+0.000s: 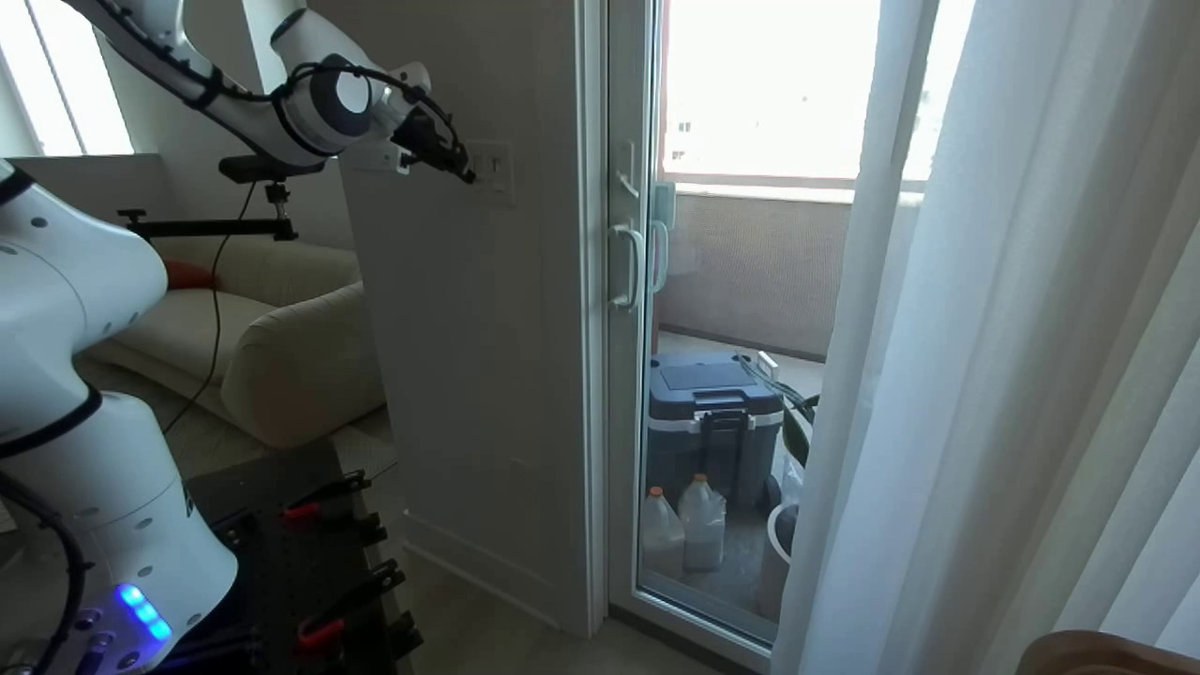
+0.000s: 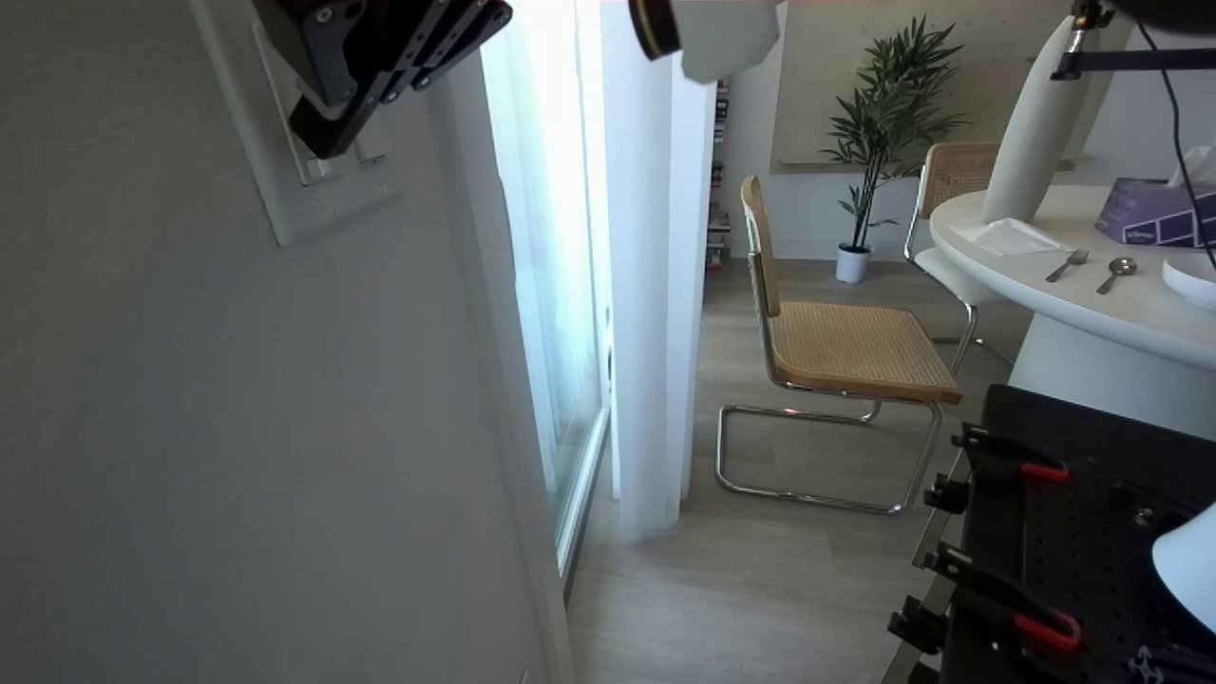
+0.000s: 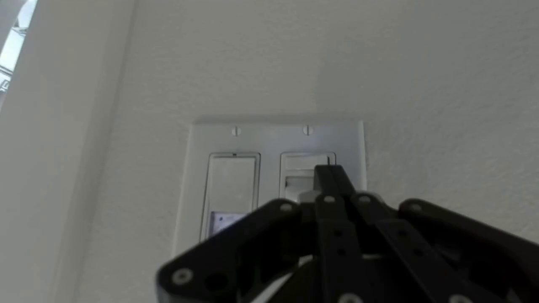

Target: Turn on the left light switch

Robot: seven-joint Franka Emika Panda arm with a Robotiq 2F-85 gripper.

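Observation:
The white switch plate (image 1: 497,178) is on the white wall beside the glass door. It also shows in an exterior view (image 2: 271,195) and in the wrist view (image 3: 269,139), which stands upside down. The left light switch (image 3: 301,162) is the rocker farther from the door, on the right in the wrist view; its lower end (image 2: 321,169) shows below the fingertips. My gripper (image 3: 329,170) is shut and empty, fingertips together over the lower part of this rocker. It shows in both exterior views (image 1: 469,175) (image 2: 323,138). I cannot tell whether it touches. The right rocker (image 3: 231,181) is beside it.
The door frame (image 1: 591,328) and the glass door's white handle (image 1: 630,267) are right of the plate. A white curtain (image 1: 937,375) hangs beyond. A black mounting table (image 2: 1092,541) stands by the arm's base. A chair (image 2: 855,351) and a round table (image 2: 1073,285) are farther back.

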